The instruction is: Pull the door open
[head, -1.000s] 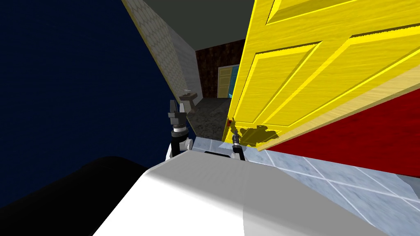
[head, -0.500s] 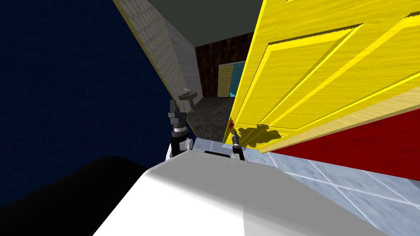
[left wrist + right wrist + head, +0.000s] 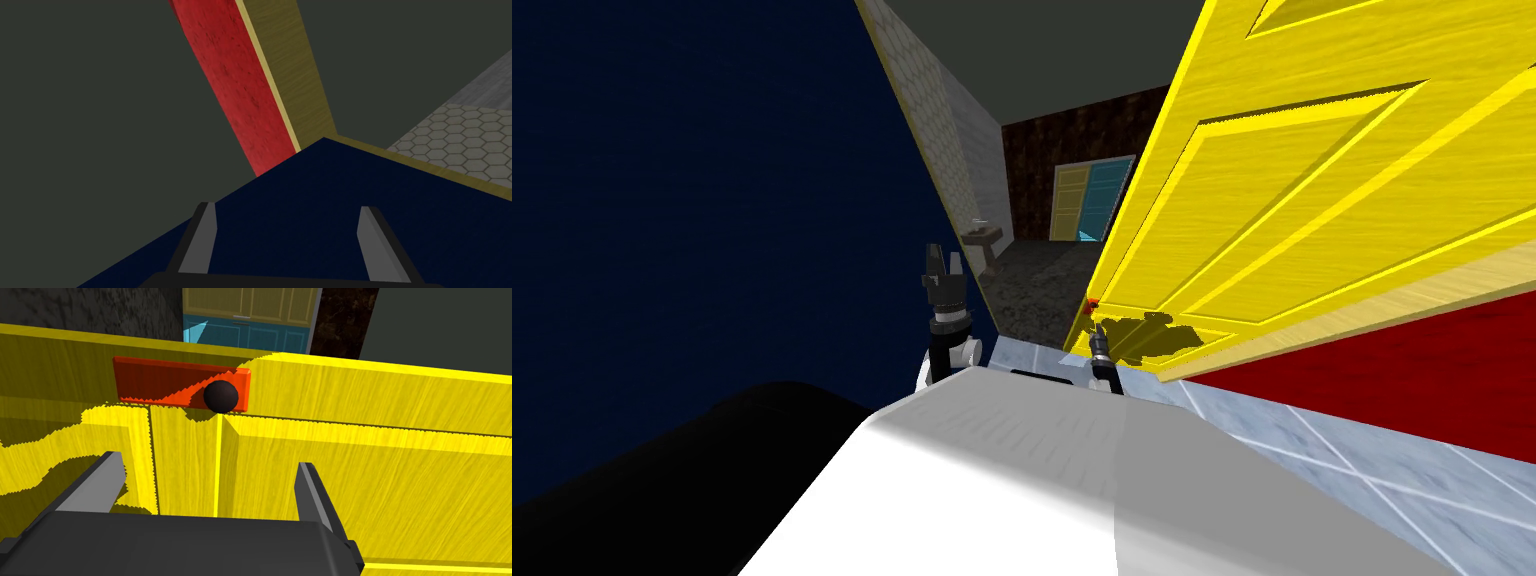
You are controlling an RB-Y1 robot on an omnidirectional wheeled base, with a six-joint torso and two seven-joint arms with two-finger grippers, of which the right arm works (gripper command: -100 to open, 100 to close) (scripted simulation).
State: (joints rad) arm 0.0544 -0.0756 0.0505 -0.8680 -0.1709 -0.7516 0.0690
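Just ahead of the right gripper [image 3: 209, 460], whose 2 fingers are spread on nothing, sits the dark knob [image 3: 220, 396] of the yellow door [image 3: 1312, 200]. Since 1 s ago its free edge has swung away from the spread left gripper [image 3: 287, 207], widening the gap [image 3: 1032, 290]: opening seems underway.

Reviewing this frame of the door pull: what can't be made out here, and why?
- Yellow door: hinge side and top cut off by the head view's edges.
- Black knob on the red plate: the right wrist view does not show how far it lies beyond the open right gripper.
- Small brown thing by the tiled wall: too small in the head view to name.
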